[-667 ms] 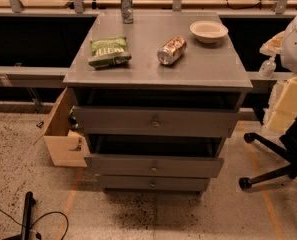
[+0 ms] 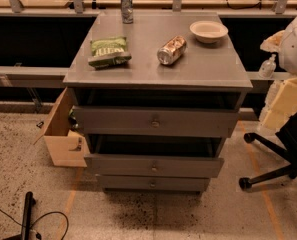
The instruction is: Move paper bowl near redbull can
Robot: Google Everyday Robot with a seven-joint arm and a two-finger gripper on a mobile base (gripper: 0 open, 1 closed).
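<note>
The paper bowl (image 2: 208, 31) is off-white and sits upright at the back right of the grey cabinet top (image 2: 153, 69). The redbull can (image 2: 126, 5), slim and silver-grey, stands upright at the back edge, left of centre, well apart from the bowl. My open gripper is in view below a white part of my arm (image 2: 294, 41) at the right edge, beside the cabinet.
A fatter silver can with tan print (image 2: 171, 50) lies on its side between bowl and a green chip bag (image 2: 108, 52). The cabinet's drawers (image 2: 155, 121) stand slightly open. A cardboard box (image 2: 63, 134) is at the left, an office chair base (image 2: 278, 156) at the right.
</note>
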